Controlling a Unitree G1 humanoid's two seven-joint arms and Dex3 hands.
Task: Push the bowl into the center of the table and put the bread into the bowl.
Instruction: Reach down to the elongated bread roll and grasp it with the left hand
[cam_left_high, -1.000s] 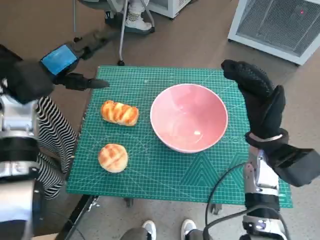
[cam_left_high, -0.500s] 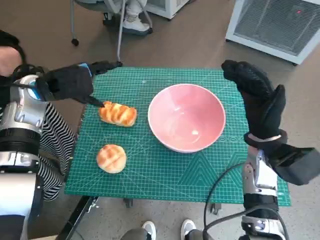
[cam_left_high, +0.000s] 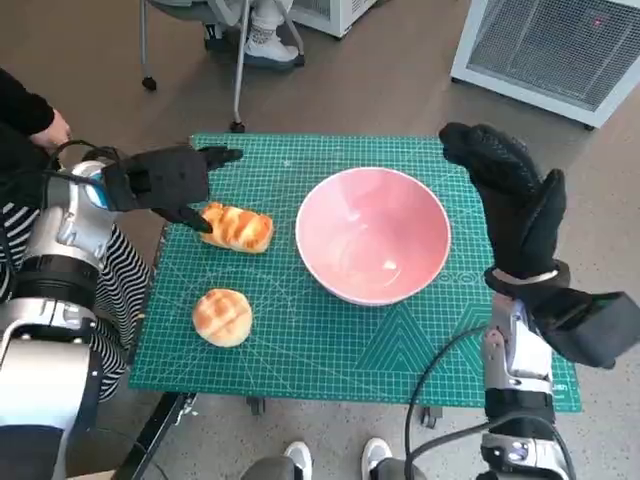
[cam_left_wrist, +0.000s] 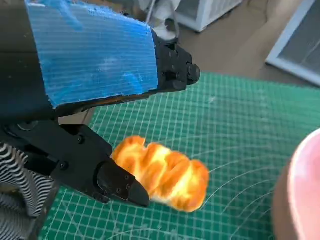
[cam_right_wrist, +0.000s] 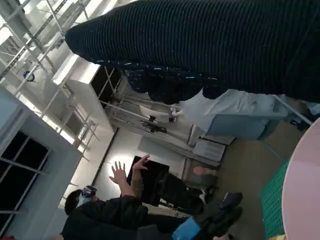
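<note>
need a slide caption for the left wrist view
Left hand open over the long bread roll on the green mat, pink bowl at the frame edge.

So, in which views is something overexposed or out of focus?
Left wrist view: the long bread glows overexposed, and the bowl rim is a soft blur at the edge. Right wrist view: the glove is dark against bright windows. Head view: evenly lit, only a small glare spot inside the bowl.

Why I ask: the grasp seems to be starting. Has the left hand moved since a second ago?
Yes. The left hand has come down toward the long bread.
</note>
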